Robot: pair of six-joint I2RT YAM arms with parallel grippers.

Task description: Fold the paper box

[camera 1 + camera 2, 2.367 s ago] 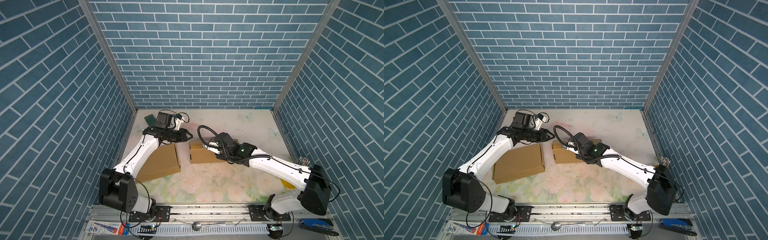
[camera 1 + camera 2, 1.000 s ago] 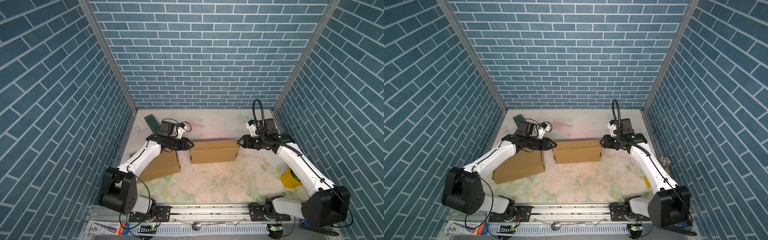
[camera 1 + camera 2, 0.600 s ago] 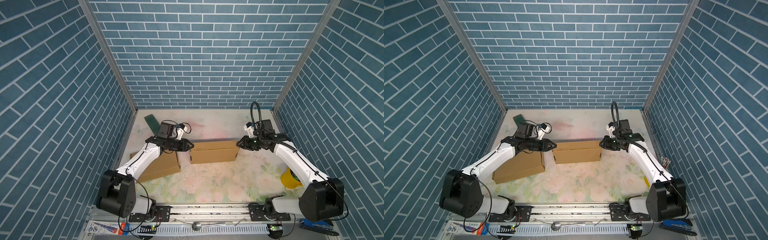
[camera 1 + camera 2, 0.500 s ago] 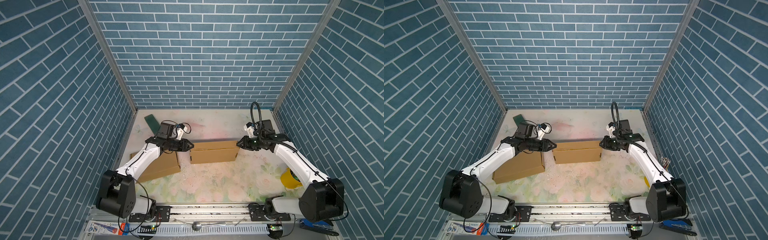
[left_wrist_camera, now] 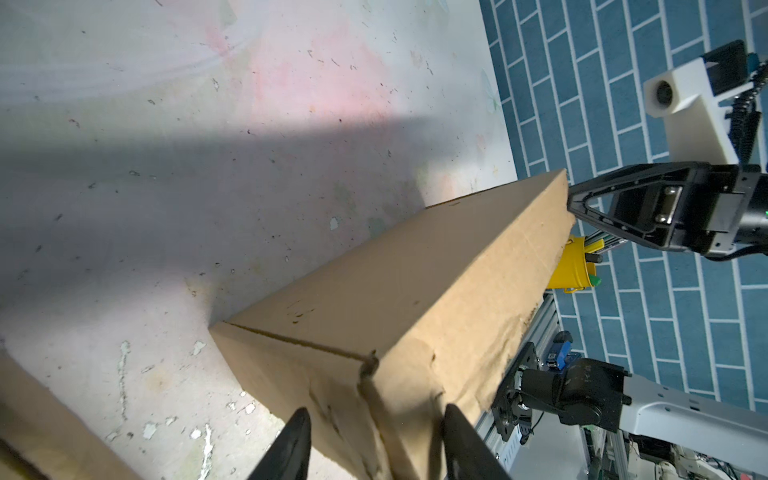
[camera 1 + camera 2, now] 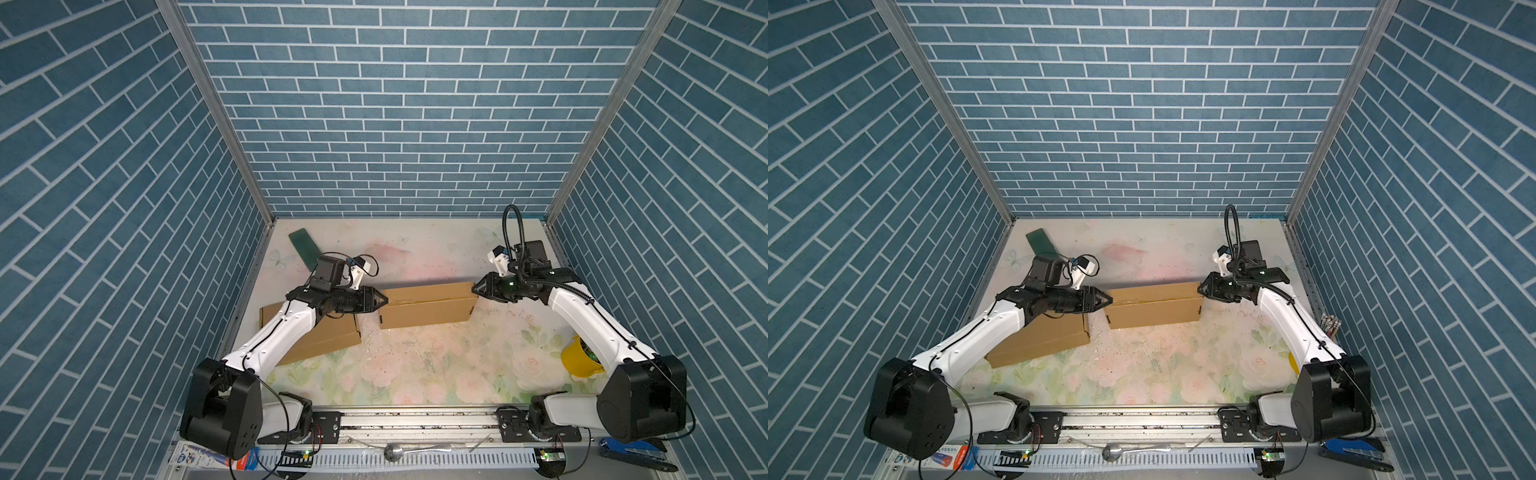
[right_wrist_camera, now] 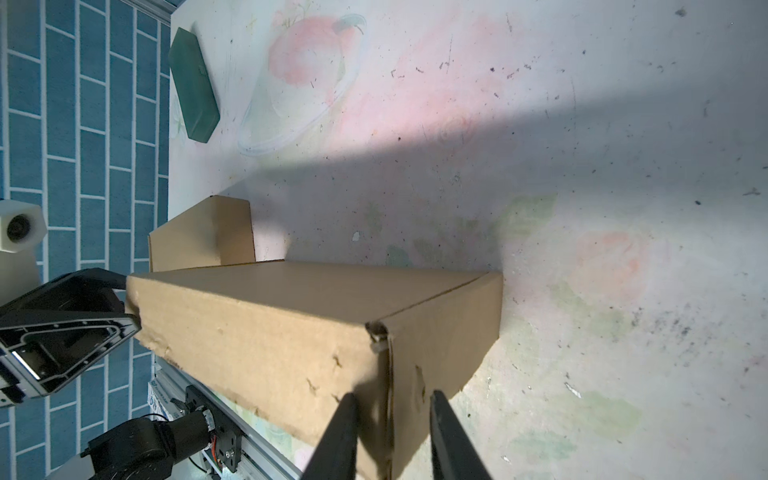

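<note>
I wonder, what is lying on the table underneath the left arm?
A flat brown cardboard piece lies under the left arm on the table; the forearm hides its middle strip.

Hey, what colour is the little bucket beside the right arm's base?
Yellow. The bucket shows best in a top view, at the table's right edge.

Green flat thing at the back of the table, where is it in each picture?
In a top view: green flat thing at the table's back left.
In a top view: green flat thing, back left again.
Left wrist: not in it.
Right wrist: green flat thing on the table, beyond the paper box.
Shared landmark: the paper box, in all four.
</note>
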